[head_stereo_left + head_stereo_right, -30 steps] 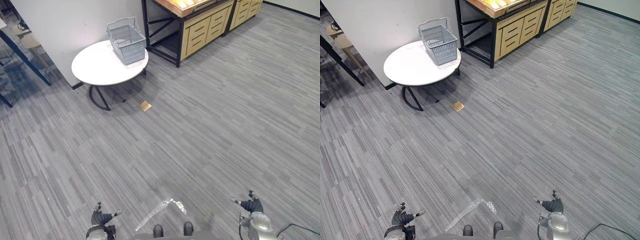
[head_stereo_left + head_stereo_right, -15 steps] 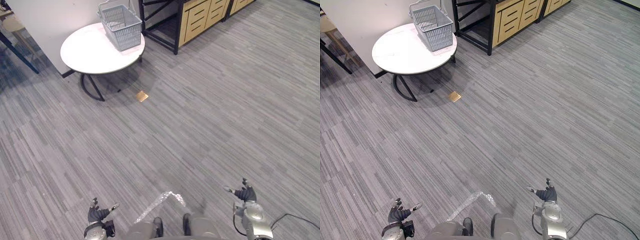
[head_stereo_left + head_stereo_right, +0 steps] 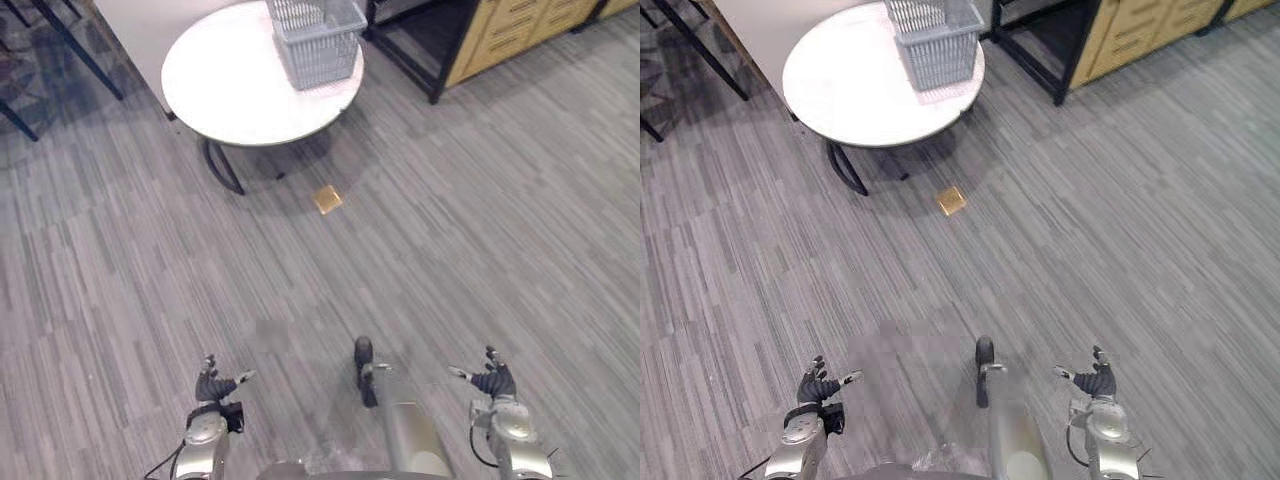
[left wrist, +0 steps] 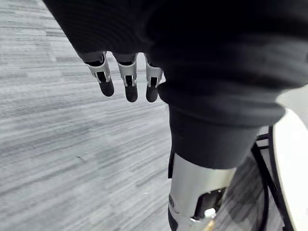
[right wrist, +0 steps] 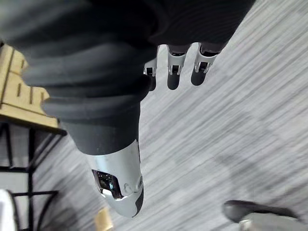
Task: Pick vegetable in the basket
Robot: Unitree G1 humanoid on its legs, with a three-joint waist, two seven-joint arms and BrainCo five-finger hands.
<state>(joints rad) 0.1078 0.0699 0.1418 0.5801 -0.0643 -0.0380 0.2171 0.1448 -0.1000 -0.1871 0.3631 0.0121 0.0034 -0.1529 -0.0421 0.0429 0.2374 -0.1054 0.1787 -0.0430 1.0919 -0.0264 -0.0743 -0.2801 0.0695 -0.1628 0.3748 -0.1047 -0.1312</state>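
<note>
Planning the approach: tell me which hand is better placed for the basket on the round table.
Left, marginally: the basket lies ahead, closer to the left hand than the right hand; both hang open, empty, far off.

left hand [image 3: 212,386] and right hand [image 3: 492,381] wear dark ribbed covers over silver, dark-tipped fingers [image 4: 126,79].

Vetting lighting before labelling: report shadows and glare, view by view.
Left eye view: the white table is bright but shows no hard glare; it casts a soft shadow on the floor beneath, and the basket a faint one on the tabletop. Right eye view: same. Left wrist view: table edge bright white. Right wrist view: floor evenly lit.
</note>
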